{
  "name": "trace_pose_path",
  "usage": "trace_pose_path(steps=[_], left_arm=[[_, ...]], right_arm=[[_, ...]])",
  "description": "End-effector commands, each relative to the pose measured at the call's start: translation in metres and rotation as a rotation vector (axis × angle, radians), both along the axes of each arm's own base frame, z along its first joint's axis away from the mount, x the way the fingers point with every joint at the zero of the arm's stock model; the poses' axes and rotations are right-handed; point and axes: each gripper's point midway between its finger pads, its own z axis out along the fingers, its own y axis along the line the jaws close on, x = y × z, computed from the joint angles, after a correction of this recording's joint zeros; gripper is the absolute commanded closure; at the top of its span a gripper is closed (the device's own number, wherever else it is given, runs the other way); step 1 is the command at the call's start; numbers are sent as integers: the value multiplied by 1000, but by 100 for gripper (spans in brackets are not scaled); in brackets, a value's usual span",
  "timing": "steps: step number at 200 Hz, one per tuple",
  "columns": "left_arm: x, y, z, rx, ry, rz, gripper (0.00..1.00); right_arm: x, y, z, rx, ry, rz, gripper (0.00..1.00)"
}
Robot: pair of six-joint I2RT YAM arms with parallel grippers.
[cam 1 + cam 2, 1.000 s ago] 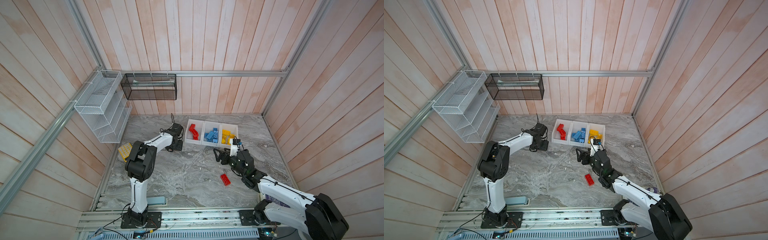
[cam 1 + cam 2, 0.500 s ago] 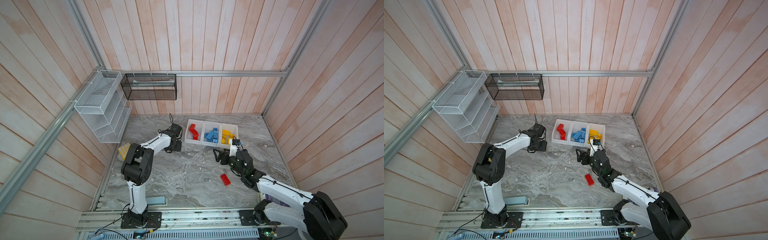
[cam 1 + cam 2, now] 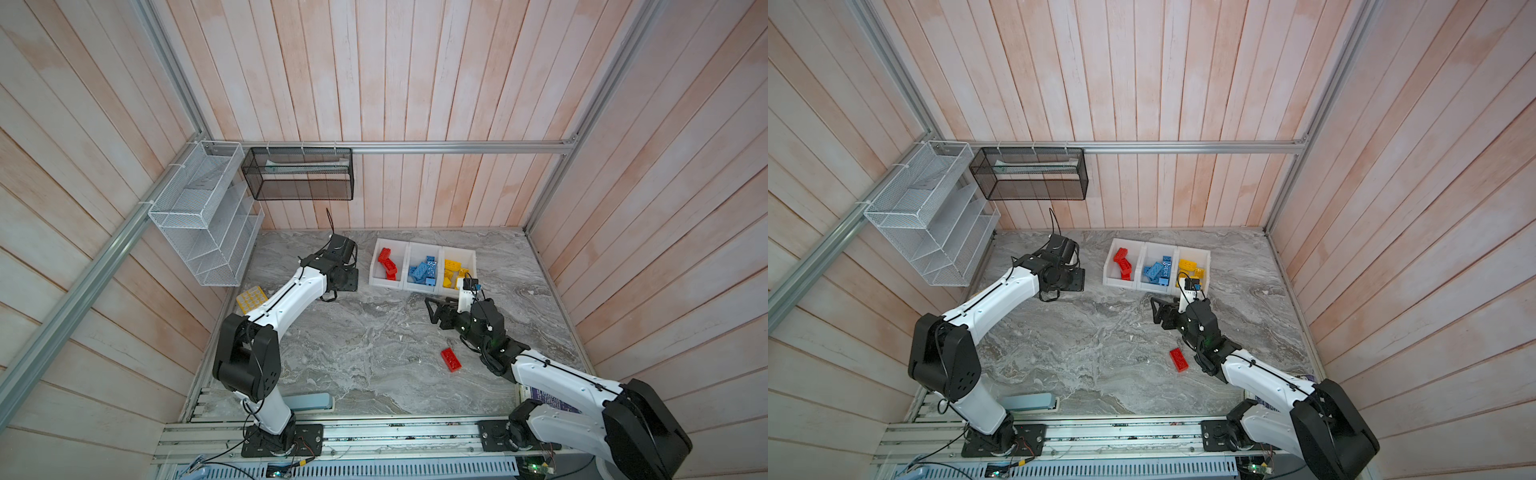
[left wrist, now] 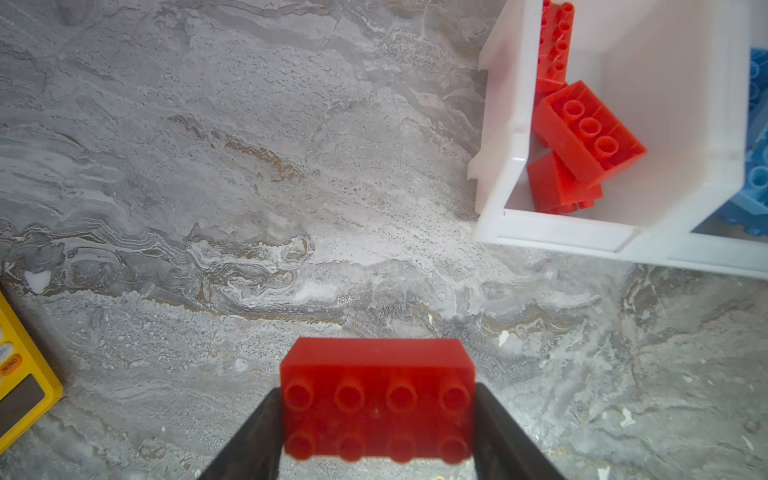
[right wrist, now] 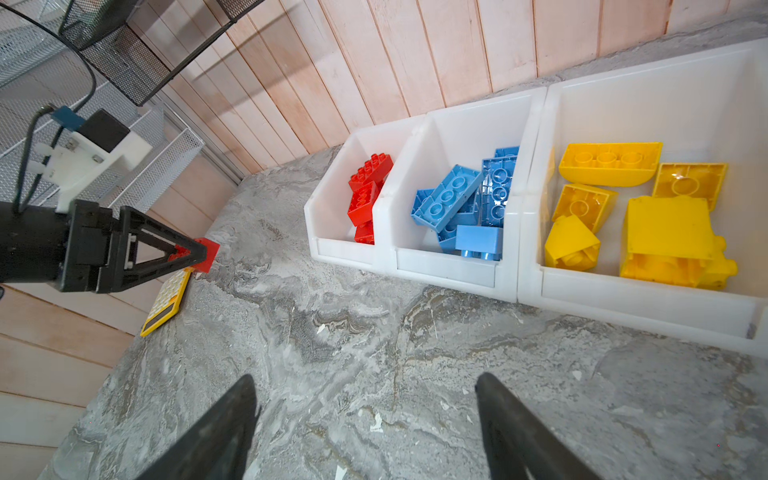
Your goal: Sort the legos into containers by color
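The loose red brick (image 3: 451,359) lay studs up on the marble table (image 3: 353,353), well in front of the containers (image 3: 388,284). Its long axis slanted across their row, and only the top views showed it. Nearer the containers, the right gripper (image 5: 365,378) hung with fingers spread wide and nothing between them. Off the containers' red-bin end, the left gripper (image 4: 377,419) clamped the held red brick (image 4: 377,374) by its short ends. Its long axis bridged the fingers and its studs faced the wrist camera. Both top views hid that brick under the gripper; the right wrist view caught its corner. Inside the containers, the legos (image 5: 465,199) lay one colour to a bin.
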Motion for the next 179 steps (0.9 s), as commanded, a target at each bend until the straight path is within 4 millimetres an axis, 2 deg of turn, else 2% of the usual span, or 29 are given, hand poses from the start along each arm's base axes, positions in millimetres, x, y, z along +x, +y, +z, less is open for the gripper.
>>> trace_pose_path(steps=[1,31,95,179], left_arm=[[11,-15,18,7,-32,-17,37],[25,-36,31,29,-60,-53,37],[63,-85,51,-36,-127,-112,37],[109,-129,56,-99,-180,-162,37]], right_arm=[[-3,2,3,22,-11,8,17],[-3,-1,2,16,-16,-5,17],[-3,-2,1,10,-14,-10,17],[-3,0,-4,7,-12,-13,18]])
